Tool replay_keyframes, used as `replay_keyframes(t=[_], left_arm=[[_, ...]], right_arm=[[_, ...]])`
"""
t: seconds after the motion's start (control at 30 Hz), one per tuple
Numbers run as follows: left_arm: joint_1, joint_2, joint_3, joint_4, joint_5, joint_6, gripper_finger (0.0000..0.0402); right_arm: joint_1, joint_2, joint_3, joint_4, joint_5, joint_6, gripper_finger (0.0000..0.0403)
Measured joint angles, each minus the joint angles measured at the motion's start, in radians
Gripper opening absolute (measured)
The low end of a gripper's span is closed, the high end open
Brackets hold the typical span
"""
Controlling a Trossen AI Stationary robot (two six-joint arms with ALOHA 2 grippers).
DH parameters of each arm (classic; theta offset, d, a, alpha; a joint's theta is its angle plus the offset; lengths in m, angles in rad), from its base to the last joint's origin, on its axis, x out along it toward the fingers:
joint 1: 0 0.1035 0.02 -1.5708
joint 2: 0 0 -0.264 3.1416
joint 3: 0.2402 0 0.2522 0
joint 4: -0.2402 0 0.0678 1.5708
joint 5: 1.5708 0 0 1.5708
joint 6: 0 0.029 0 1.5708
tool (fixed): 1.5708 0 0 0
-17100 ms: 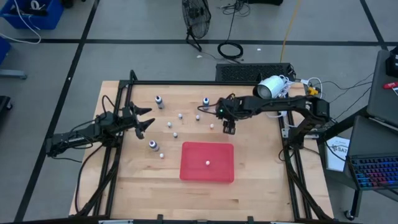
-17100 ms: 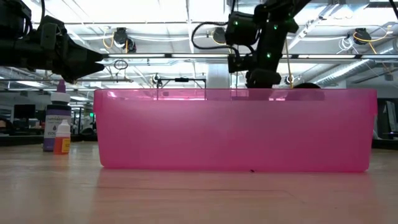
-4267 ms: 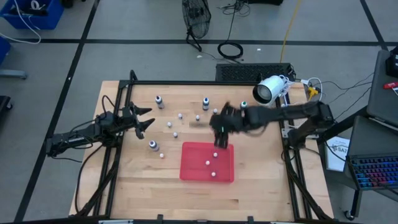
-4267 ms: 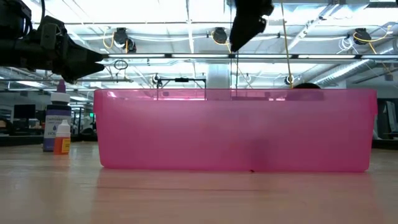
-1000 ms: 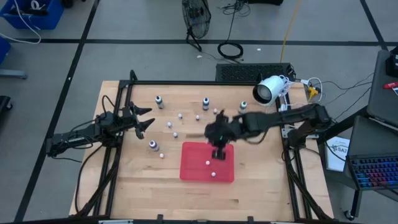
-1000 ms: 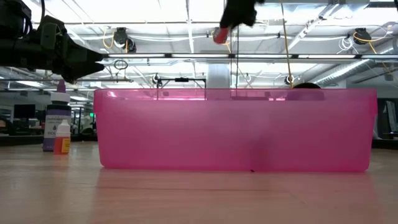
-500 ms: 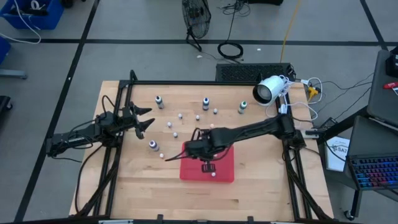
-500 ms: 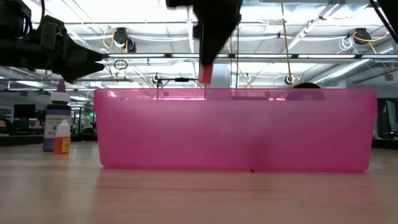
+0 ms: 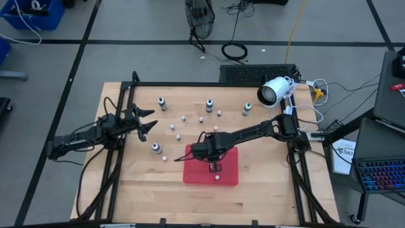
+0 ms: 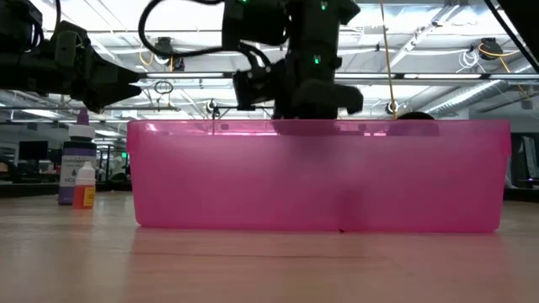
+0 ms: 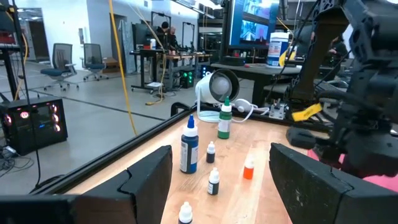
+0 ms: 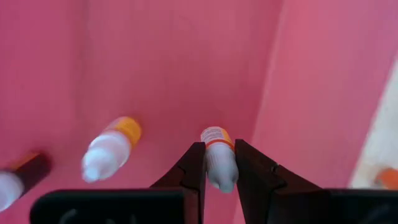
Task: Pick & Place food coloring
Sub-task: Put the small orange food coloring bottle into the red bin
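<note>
The red tray [image 9: 195,173] lies at the table's near middle. My right gripper [image 9: 214,167] reaches down into it, shut on a small food coloring bottle [image 12: 217,155]. Two more small bottles [image 12: 111,148] [image 12: 15,177] lie on the tray floor. Dark bottles with pale caps [image 9: 162,103] [image 9: 209,104] [image 9: 247,109] stand upright on the table's far part, and another [image 9: 155,147] stands left of the tray. Several small whitish bottles [image 9: 178,136] are scattered between them. My left gripper [image 9: 149,123] waits open at the table's left, clear of everything. My right gripper pinches the small bottle's sides [image 12: 219,163] between its two fingers, coming from above and pointing down. The bottle lies along the fingers. Its orange-banded end [image 12: 214,134] sticks out past the fingertips toward the tray floor; whether it touches the floor, I cannot tell.
The tray's pink wall [image 10: 320,177] hides my right gripper's fingers in the low view. A white roll [image 9: 273,90] sits at the far right corner. Bare wood lies near the front edge and right of the tray.
My right gripper, part open at first and now shut on the small bottle, has moved from high over the tray's far right part toward the table's left and near edge. It has then come down inside the tray. The bottle has gone with it.
</note>
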Motion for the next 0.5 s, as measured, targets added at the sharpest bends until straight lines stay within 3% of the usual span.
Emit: replay_keyframes(t=[0.33, 0.5], left_arm=[[0.0, 0.0, 0.0, 0.0, 0.0, 0.0, 0.0269], [0.0, 0.0, 0.0, 0.0, 0.0, 0.0, 0.0269]], right_arm=[[-0.001, -0.004, -0.019, 0.03, 0.001, 0.002, 0.0052], [0.002, 0.0, -0.021, 0.03, -0.001, 0.029, 0.0124]])
